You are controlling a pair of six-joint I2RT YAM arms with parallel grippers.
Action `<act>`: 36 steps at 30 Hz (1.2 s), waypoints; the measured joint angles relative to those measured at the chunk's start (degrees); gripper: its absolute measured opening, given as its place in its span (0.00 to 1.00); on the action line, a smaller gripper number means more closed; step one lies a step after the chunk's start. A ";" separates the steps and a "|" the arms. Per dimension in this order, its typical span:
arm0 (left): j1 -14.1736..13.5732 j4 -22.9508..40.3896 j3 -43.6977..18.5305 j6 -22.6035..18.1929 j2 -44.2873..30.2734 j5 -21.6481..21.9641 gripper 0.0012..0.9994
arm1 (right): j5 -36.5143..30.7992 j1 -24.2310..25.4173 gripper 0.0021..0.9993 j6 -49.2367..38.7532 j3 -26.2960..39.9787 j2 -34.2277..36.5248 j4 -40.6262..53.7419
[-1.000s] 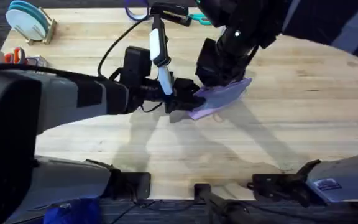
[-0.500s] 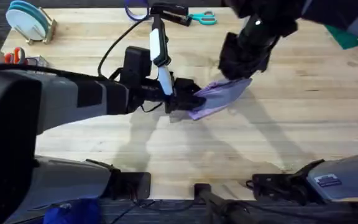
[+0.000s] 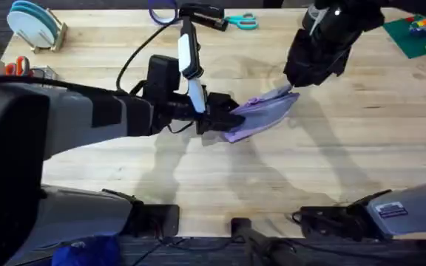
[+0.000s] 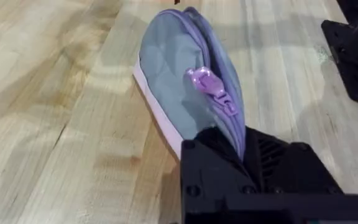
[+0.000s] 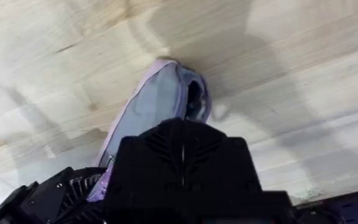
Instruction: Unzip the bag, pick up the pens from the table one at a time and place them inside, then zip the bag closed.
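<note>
The lavender bag lies on its side on the table, its zipper edge turned up. My left gripper is shut on the bag's left end. In the left wrist view the zipper pull stands free on the bag, just beyond the left gripper. My right gripper hovers just above the bag's right end, apart from it. In the right wrist view the right gripper is shut with nothing seen in it, and the bag lies below. The pens are out of view.
Teal scissors lie at the table's back edge, beside a black stapler. Blue plates in a rack stand at the back left. A green mat sits at the back right.
My right gripper has moved right and back from over the bag's middle to its right end. The left gripper has held the bag still.
</note>
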State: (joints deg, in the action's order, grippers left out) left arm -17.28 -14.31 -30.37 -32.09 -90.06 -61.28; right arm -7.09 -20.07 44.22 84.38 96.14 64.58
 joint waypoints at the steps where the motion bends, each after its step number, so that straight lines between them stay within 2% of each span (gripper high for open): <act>1: 0.00 0.00 0.00 0.00 0.00 0.00 0.04 | 0.02 0.06 0.03 -0.17 0.00 -0.03 0.16; 10: 0.00 -0.01 0.00 0.00 0.00 0.00 0.04 | 2.77 -0.58 0.04 -0.80 0.00 -3.91 0.87; 11: 0.00 -0.02 0.00 0.00 0.00 0.00 0.04 | 3.48 -0.62 0.09 -0.92 0.00 -4.68 0.86; 13: 0.00 0.00 0.00 0.00 0.00 0.00 0.04 | 4.71 -0.66 0.28 -1.02 0.00 -6.02 0.87; 15: 0.00 0.00 0.00 0.00 0.00 0.00 0.04 | 6.04 -0.66 0.57 -1.00 0.00 -7.12 0.91; 16: 0.00 0.00 0.00 0.00 0.00 0.00 0.04 | 6.68 -0.66 0.69 -1.07 0.00 -7.47 0.91; 19: 0.00 0.00 0.00 0.02 0.00 0.00 0.04 | 8.45 -0.66 0.96 -1.23 0.00 -8.36 0.91; 21: 0.00 -0.02 0.00 0.00 0.00 0.00 0.04 | 9.49 -0.66 0.99 -1.19 0.00 -8.83 0.93; 30: 0.00 0.00 0.00 0.00 0.00 0.00 0.04 | 11.27 -1.41 1.00 -1.18 0.00 -10.70 1.02; 36: 0.00 -0.02 0.00 0.02 0.00 0.00 0.04 | 11.43 -5.76 1.00 0.97 0.00 -10.78 0.91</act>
State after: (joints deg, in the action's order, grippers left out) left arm -17.28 -14.33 -30.37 -32.08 -90.06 -61.28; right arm 4.34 -25.83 45.19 84.38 85.36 65.49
